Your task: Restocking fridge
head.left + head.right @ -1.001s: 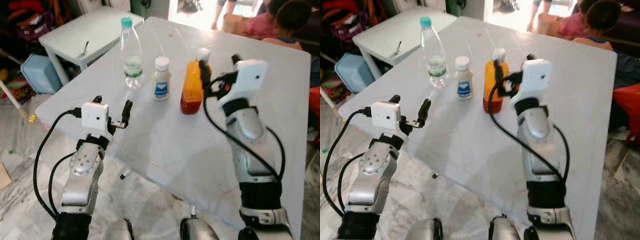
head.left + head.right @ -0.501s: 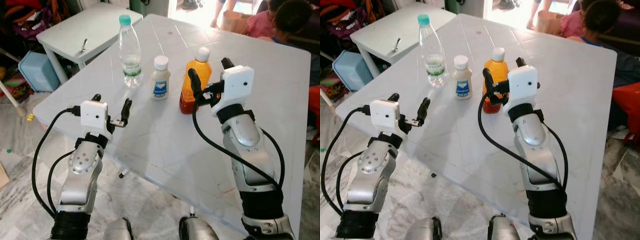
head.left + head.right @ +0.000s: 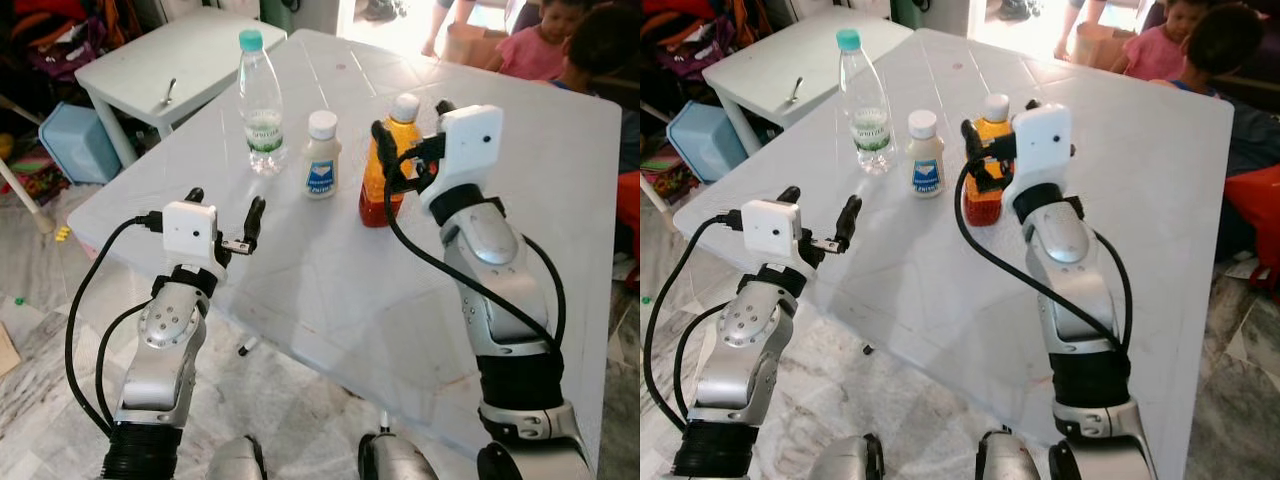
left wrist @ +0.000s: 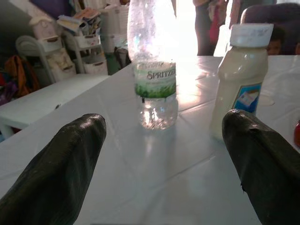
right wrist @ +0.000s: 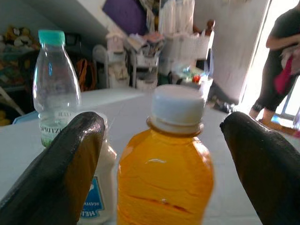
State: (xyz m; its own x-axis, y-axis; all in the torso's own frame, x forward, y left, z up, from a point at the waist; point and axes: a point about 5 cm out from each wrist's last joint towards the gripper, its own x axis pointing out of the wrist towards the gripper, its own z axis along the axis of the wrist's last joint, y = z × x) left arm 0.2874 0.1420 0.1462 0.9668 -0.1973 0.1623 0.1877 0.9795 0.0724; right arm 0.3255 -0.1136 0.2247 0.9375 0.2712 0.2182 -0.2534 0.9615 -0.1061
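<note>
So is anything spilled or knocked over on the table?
No, nothing stands out. The water bottle, the small white bottle and the orange juice bottle all stand upright with caps on, and the table looks dry. The right end effector is open around the juice.

White table [image 3: 330, 290] bearing three bottles [image 3: 322, 154]
</note>
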